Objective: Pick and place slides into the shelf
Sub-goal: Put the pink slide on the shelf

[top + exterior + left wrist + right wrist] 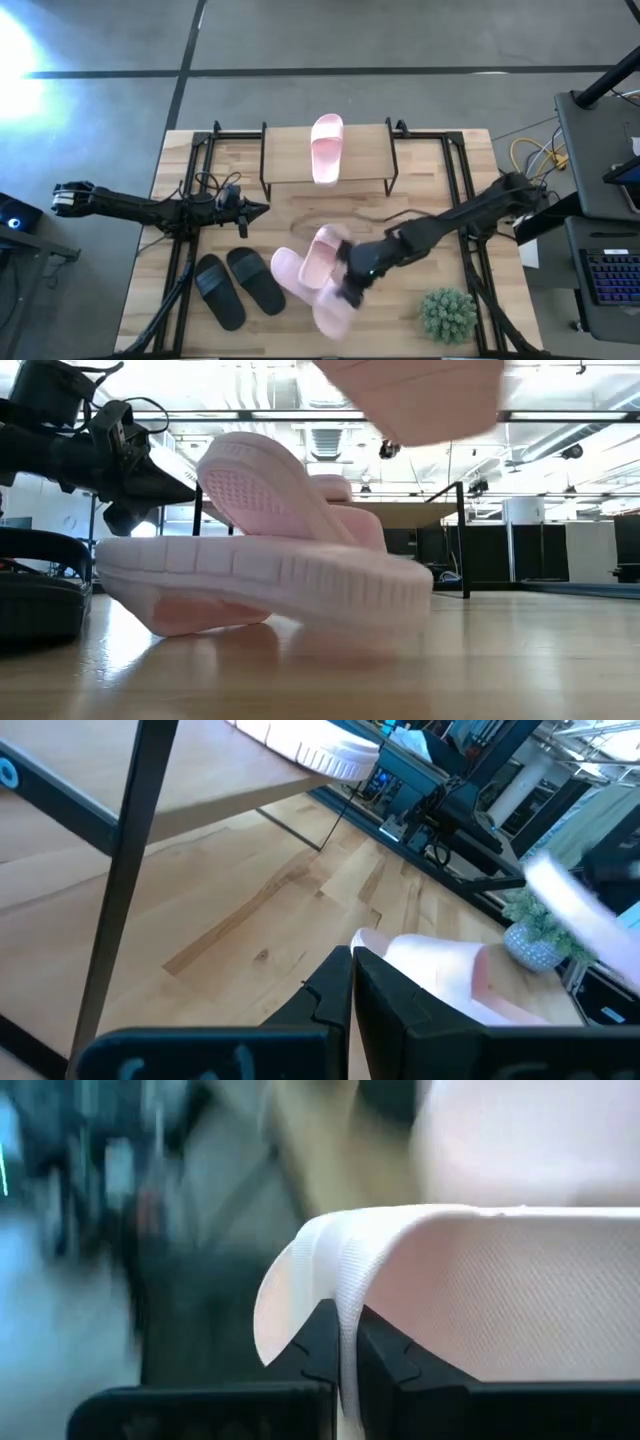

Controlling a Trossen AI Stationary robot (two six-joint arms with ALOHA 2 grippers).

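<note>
My right gripper (349, 287) hangs over the table's near middle, shut on a light pink slide (334, 312), which shows at the top of the low view (420, 395). Two more pink slides (291, 272) (324, 250) lie beside it, one leaning on the other (270, 490). Two black slides (237, 287) lie sole down at the near left. One pink slide (326, 147) lies on the top board of the shelf (290, 160) at the far middle. My left gripper (262, 209) waits shut and empty left of the shelf. My right gripper pinches the thin edge of the pink slide's strap (345, 1315) between its two fingers (395, 1355). The fingers slant down from the table's right side. The slide is lifted clear of the table and of the other slides.
A green plant ball (447, 315) in a pot stands at the near right corner. Black frame rails (465, 200) run along both sides of the table. Bare wood lies between the shelf and the pile of slides.
</note>
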